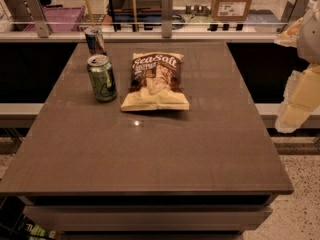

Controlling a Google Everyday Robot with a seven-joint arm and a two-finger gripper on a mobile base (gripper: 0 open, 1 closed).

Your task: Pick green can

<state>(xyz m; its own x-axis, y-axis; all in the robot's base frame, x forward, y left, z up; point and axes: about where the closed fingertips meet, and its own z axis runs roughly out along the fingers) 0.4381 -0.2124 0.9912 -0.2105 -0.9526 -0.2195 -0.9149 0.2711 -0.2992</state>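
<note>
Far left on your brown worktop (150,154), the green can (102,78) stands upright, with a blue-and-silver can (94,39) just behind it. A Sea Salt chip bag (156,81) lies flat beside them. The tool (298,103) hangs off the right edge, well away; it's open. There's a glass railing (167,15) behind.

The table (150,149) stands directly before me. The target can (102,78) stands upright on its far left part. The second can (94,40) stands just behind it, nearer the far edge. The chip bag (156,81) lies flat just right of the target can, apart from it. My gripper (299,101) hangs right of the table, well apart from all three items. A railing (167,14) runs behind the table, with a cardboard box (231,4) beyond it.
</note>
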